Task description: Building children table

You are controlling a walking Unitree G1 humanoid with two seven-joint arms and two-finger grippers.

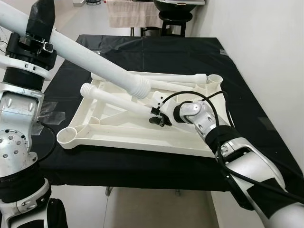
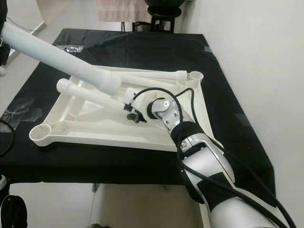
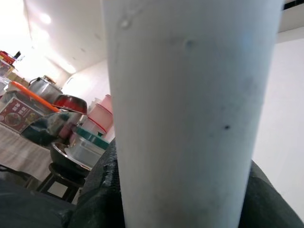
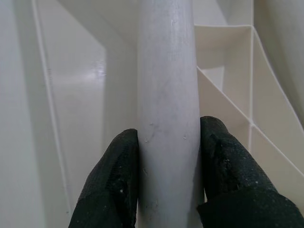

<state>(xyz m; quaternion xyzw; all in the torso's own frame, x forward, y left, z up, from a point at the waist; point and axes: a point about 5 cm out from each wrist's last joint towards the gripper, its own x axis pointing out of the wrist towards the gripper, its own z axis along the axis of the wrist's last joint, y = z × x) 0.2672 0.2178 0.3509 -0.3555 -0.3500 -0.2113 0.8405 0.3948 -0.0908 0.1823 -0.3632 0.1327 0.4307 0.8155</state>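
Observation:
A white plastic tabletop (image 1: pixel 118 130) lies upside down on the black-covered table (image 1: pixel 156 52), with round leg sockets at its corners (image 1: pixel 67 136). My left gripper (image 1: pixel 43 24) is shut on a long white leg (image 1: pixel 95 61), held slanting above the tabletop with its ribbed end (image 1: pixel 138 87) low; the left wrist view has that leg (image 3: pixel 190 118) between black fingers (image 3: pixel 97 190). My right gripper (image 1: pixel 159 117) is shut on a second leg (image 1: pixel 116 100) lying across the underside; the right wrist view has its fingers (image 4: pixel 114 175) clamped on both sides. A third leg (image 1: pixel 178 77) lies along the far rim.
A white wall (image 1: pixel 266 47) runs close along the table's right side. A black stool (image 1: pixel 175 19) and a hanging towel (image 1: pixel 126 13) stand beyond the far edge. Clear tape (image 1: pixel 50 113) is stuck on the cloth at the left.

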